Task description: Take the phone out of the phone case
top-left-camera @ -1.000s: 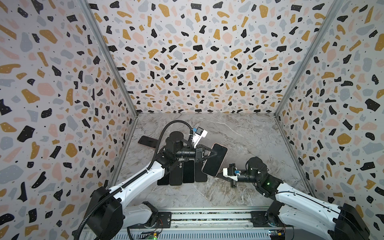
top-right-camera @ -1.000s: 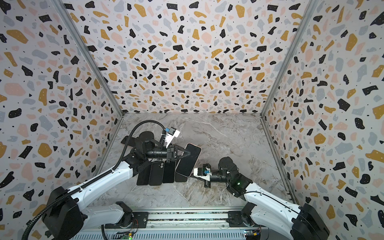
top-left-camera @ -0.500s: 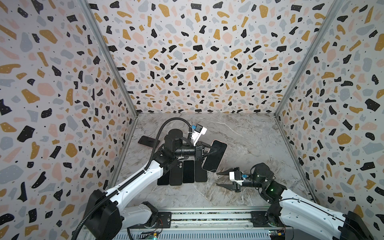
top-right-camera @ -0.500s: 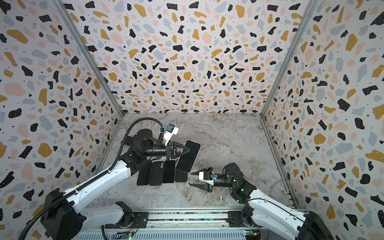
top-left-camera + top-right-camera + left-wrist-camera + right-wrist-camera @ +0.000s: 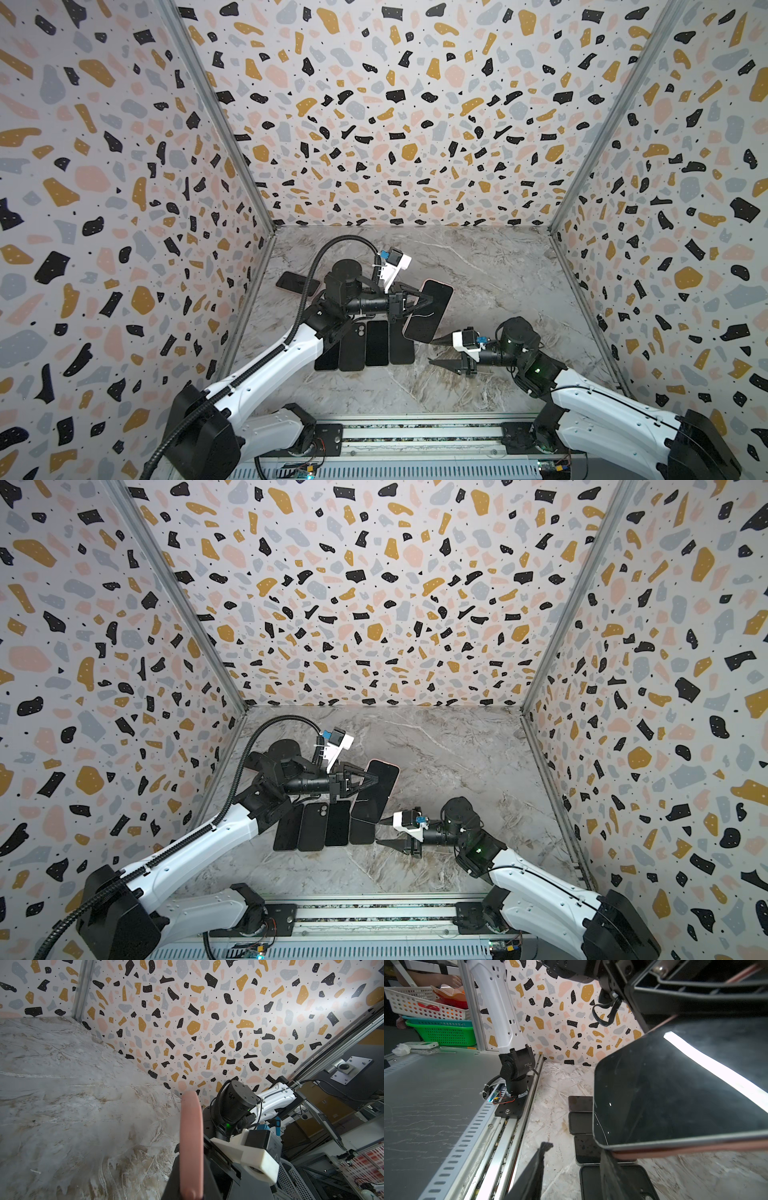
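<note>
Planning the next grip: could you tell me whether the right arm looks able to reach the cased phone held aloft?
Probably yes: the right gripper is open right at the near end of the cased phone, with nothing between them; the left gripper clamps it further up.

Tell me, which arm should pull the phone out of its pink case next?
Right. The right gripper is open and empty, right by the phone's lower end. The left gripper is busy, shut on the phone and holding it above the table.
</note>
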Robot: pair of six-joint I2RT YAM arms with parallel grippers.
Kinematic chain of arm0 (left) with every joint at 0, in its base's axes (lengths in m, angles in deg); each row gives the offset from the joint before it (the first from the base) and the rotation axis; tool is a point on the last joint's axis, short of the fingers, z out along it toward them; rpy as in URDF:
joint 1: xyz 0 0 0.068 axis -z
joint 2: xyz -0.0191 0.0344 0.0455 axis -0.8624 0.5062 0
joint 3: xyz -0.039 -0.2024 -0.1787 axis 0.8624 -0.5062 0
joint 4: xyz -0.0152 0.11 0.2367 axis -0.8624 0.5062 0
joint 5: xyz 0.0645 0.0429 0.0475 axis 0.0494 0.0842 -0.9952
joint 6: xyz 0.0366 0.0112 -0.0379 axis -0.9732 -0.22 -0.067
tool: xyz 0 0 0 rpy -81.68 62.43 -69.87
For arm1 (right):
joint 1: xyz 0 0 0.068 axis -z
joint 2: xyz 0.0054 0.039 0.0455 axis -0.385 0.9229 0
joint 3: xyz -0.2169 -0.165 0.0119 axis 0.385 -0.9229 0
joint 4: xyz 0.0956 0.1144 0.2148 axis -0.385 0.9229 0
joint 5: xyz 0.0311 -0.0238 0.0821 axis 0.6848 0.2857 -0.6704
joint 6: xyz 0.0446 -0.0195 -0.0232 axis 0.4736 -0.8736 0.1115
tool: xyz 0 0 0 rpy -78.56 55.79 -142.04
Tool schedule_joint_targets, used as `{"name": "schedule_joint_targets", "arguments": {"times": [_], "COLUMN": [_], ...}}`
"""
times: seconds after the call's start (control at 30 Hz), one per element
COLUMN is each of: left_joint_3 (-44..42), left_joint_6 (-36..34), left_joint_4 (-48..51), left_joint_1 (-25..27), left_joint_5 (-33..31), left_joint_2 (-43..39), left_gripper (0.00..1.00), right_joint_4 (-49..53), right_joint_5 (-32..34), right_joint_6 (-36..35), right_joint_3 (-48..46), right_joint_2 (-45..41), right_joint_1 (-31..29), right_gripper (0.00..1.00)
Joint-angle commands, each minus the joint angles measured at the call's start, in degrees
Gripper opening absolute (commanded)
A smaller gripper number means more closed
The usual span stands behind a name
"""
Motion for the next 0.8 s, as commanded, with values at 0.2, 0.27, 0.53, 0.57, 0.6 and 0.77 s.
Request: {"name": "schedule_joint_targets", "arguments": {"times": [0.2, 0.27, 0.53, 0.57, 0.6, 0.77], "left_joint_3": [-0.53, -0.71, -2.42, -3.52, -4.72, -11.5], "left_joint_6": [1.0, 2.02, 9.8, 12.49, 15.95, 32.85], "left_joint_4": [-4.11, -5.3, -10.76, -13.48, -16.75, -34.75], "left_joint_1": [0.68, 0.76, 0.59, 0.59, 0.59, 1.61], "left_joint_5": [2.24, 2.18, -7.54, -10.11, -12.57, -19.14], "left_joint_2": [-1.7, -1.47, -2.62, -2.77, -2.74, 0.04], "left_gripper": [0.0, 0.0, 0.0, 0.0, 0.0, 0.0], "right_joint_4": [-6.14, -6.13, -9.32, -11.28, -12.43, -12.72], "right_joint_5": [-2.4, -2.75, 1.25, 2.5, 3.86, 7.32], "right_joint_6": [3.99, 4.17, 14.24, 18.94, 22.77, 42.79], "right_joint_3": [2.08, 2.12, -4.23, -5.87, -6.95, -6.8], "right_joint_2": [-1.64, -1.53, -6.22, -7.08, -7.62, -7.2], "right_joint_1": [2.95, 2.92, 3.21, 3.21, 3.21, 3.16], "right_gripper": [0.45, 0.45, 0.46, 0.47, 0.48, 0.52]}}
